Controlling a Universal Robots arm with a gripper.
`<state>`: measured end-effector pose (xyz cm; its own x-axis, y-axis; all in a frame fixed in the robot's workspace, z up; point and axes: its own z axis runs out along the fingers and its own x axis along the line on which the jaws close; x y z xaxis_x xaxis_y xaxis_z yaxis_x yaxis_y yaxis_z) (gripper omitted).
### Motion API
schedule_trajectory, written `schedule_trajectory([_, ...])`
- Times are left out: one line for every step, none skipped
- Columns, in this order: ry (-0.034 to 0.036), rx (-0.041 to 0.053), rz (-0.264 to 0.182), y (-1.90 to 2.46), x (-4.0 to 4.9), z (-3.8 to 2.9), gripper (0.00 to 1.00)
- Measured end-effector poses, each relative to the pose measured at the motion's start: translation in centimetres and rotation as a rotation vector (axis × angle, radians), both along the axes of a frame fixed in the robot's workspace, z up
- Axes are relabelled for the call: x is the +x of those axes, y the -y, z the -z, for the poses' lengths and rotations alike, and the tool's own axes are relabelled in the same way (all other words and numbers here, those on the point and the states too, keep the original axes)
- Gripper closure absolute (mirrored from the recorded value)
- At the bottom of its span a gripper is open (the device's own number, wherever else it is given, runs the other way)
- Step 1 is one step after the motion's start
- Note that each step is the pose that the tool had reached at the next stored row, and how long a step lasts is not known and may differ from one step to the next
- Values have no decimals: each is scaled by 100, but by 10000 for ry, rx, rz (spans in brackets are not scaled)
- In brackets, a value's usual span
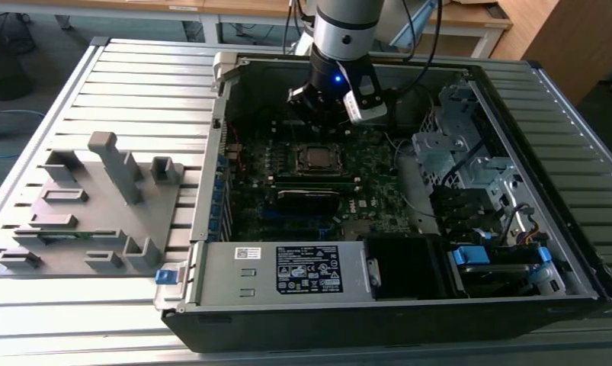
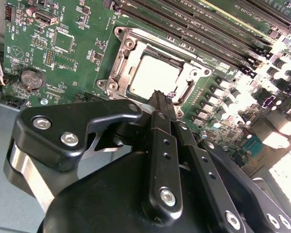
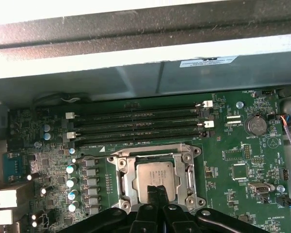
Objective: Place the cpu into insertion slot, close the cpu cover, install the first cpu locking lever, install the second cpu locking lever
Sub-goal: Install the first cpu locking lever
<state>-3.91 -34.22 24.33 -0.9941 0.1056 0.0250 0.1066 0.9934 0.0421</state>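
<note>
The cpu (image 3: 155, 175) (image 2: 153, 75) (image 1: 314, 158) lies dull silver in the insertion slot (image 3: 191, 160) on the green motherboard (image 3: 237, 165). The silvery cpu cover (image 3: 127, 182) (image 2: 132, 52) rests flat as a frame around the chip. My gripper (image 3: 157, 189) (image 2: 161, 95) (image 1: 326, 114) hangs just over the socket's edge, its black fingers pressed together with nothing between them. The fingertips overlap one side of the cpu in both wrist views. I cannot tell how the locking levers sit.
Long black memory slots (image 3: 136, 126) run beside the socket, and a coin battery (image 3: 256, 126) sits on the board. Case walls surround the motherboard; a power supply (image 1: 285, 268) and a drive cage (image 1: 458, 152) stand inside. A grey fixture tray (image 1: 92, 206) lies at the exterior view's left.
</note>
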Motion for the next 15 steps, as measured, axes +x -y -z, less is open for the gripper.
schedule_trajectory([0, 0, 0, 0, 0, 0, 90])
schedule_trajectory([0, -1, 0, 1, 0, -3, 90])
schedule_trajectory([0, -1, 0, 1, 0, -5, 90])
schedule_trajectory([1, 1, 0, 0, 0, -5, 90])
schedule_trajectory([0, 0, 0, 0, 0, -5, 90])
schedule_trajectory([0, 1, 0, 0, 0, -6, 90])
schedule_trajectory([1, 1, 0, 0, 0, -6, 90])
schedule_trajectory([0, 0, 0, 0, 0, -7, 90])
schedule_trajectory([-2, -4, 0, 0, 0, -11, 90])
schedule_trajectory([-2, -4, 0, 0, 0, -15, 90])
schedule_trajectory([-1, -2, 0, 0, 0, -20, 90])
schedule_trajectory([0, -1, 0, 0, 0, -25, 90])
schedule_trajectory([0, 0, 0, 0, 0, -28, 90])
schedule_trajectory([1, 2, 0, 0, 0, -28, 90])
schedule_trajectory([2, 2, 1, 0, 0, -28, 90])
